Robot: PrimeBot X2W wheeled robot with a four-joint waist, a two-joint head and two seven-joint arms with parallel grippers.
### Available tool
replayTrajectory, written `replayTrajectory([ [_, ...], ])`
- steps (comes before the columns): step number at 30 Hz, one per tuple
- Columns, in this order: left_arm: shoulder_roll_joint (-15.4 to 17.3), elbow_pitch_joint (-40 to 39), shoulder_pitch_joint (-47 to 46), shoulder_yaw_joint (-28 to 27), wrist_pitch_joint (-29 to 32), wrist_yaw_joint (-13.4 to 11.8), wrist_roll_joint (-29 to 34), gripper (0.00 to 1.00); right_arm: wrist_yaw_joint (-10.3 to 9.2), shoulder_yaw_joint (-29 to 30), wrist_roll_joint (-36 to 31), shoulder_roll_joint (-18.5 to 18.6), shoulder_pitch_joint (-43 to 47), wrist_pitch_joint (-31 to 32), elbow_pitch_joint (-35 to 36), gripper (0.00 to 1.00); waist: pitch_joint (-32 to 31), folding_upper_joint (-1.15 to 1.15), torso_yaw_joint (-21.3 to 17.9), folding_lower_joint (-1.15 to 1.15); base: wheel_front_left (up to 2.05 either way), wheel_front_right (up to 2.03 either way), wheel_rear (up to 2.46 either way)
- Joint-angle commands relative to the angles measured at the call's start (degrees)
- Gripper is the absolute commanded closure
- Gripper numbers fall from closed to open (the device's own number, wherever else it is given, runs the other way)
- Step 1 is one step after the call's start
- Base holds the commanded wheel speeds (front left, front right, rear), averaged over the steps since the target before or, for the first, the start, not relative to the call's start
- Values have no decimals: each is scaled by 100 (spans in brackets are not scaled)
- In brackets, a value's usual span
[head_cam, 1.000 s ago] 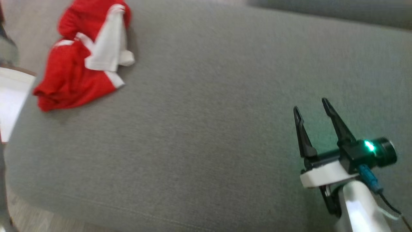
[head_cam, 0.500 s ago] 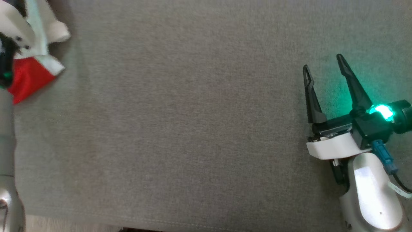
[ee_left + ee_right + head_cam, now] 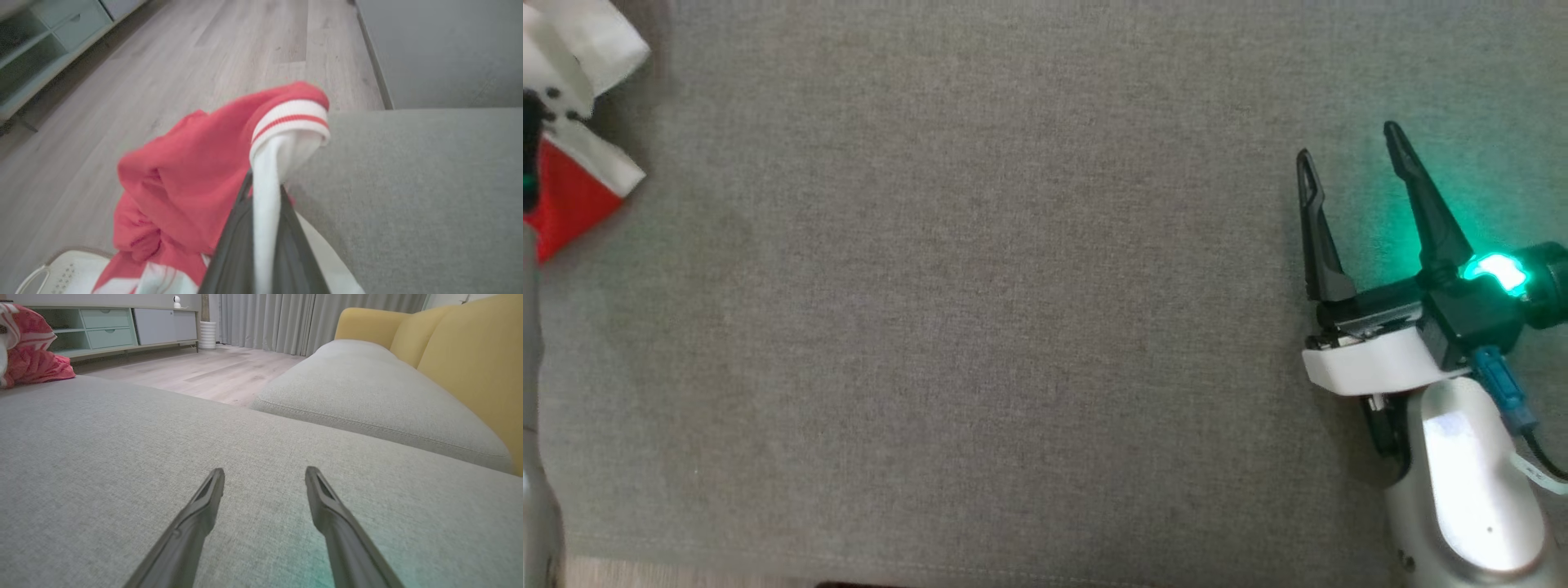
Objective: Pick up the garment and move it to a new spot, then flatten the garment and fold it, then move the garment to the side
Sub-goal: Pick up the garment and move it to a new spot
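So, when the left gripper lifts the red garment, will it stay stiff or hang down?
Probably floppy: the garment lies crumpled in soft folds. Likely to dangle: its white strip is pinched thin in the shut left gripper.

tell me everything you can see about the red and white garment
The garment looks like soft red fabric with white panels and a ribbed white cuff that carries a red stripe. It is crumpled in a bunched heap at the edge of the grey couch cushion, next to the wood floor. A white strip of it is pinched in the left gripper, which is shut on it. It is not lifted clear.
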State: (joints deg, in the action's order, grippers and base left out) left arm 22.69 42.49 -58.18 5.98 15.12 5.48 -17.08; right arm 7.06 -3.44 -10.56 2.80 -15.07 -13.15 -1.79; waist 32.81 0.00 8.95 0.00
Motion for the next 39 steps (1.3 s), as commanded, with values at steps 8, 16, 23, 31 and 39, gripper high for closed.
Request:
replayTrajectory([
  [8, 371, -501, -526, 301, -666, 73, 312, 100, 43, -33, 509, 8, -17, -148, -319, 0, -852, 0, -258, 0, 0, 0, 0],
  [16, -201, -1162, -916, 934, -570, 129, 440, 100, 43, 99, 1132, 8, 124, -182, -671, 0, -1634, 0, -767, 0, 0, 0, 0],
  [23, -1402, -1821, -1483, 974, -374, 7, -180, 100, 43, 5, 1606, 8, 175, -184, -723, 0, -2043, 0, -1224, 0, 0, 0, 0],
  [31, -1954, -2281, -1216, 1044, 58, -432, -1240, 100, 43, 48, 1750, 8, 255, -185, -724, 0, -2125, 0, -1390, 0, 0, 0, 0],
  [39, -1979, -2298, 793, 1352, -357, -768, -2012, 100, 43, 272, 1697, 8, 329, -185, -749, 0, -2023, 0, -1306, 0, 0, 0, 0],
])
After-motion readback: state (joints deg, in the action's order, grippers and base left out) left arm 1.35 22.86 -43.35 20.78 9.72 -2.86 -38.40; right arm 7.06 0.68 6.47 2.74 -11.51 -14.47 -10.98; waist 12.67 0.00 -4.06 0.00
